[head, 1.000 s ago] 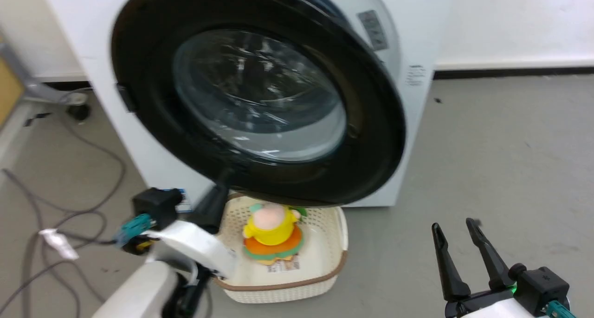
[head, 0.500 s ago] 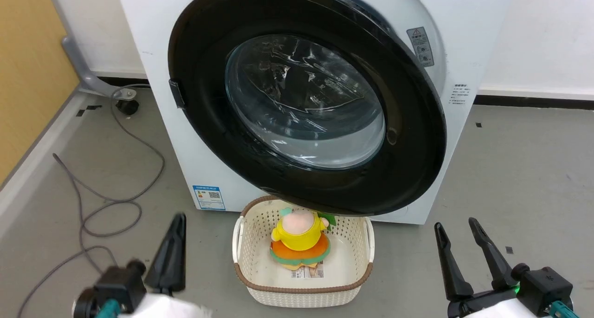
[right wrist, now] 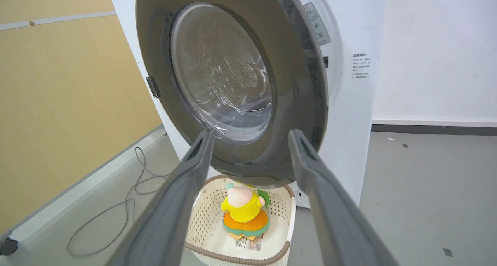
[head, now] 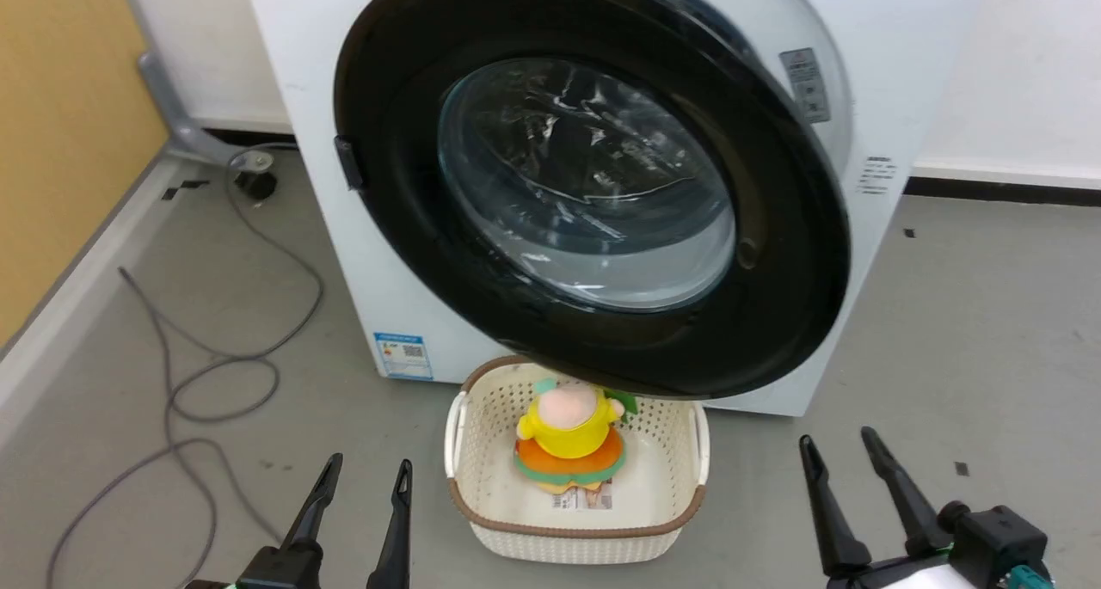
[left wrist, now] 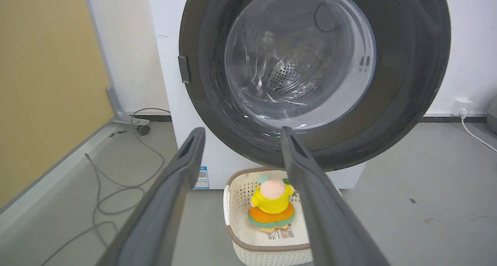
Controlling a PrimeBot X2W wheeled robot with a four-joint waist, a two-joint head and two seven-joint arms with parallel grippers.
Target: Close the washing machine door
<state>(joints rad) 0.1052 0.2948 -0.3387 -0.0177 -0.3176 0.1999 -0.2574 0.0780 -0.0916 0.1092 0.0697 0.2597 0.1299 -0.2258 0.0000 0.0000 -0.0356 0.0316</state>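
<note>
The washing machine (head: 297,99) is a white box straight ahead. Its round black washing machine door (head: 774,314), with a bulging glass window, lies swung over the front opening; I cannot tell if it is latched. In the left wrist view the door (left wrist: 407,103) faces me, and the steel drum shows through the glass. In the right wrist view I see the door (right wrist: 295,103) at an angle. My left gripper (head: 368,464) hangs low at the left, open and empty, well short of the door. My right gripper (head: 836,438) stands open and empty at the lower right.
A cream perforated basket (head: 576,533) sits on the floor right under the door's lower edge, with a yellow and orange plush toy (head: 568,438) in it. Grey cables (head: 215,374) loop on the floor at the left, beside a wooden panel (head: 60,125).
My left gripper has drawn back from under the door's lower edge to the lower left, and its fingers have opened. The head camera has shifted. The right gripper has stayed put.
</note>
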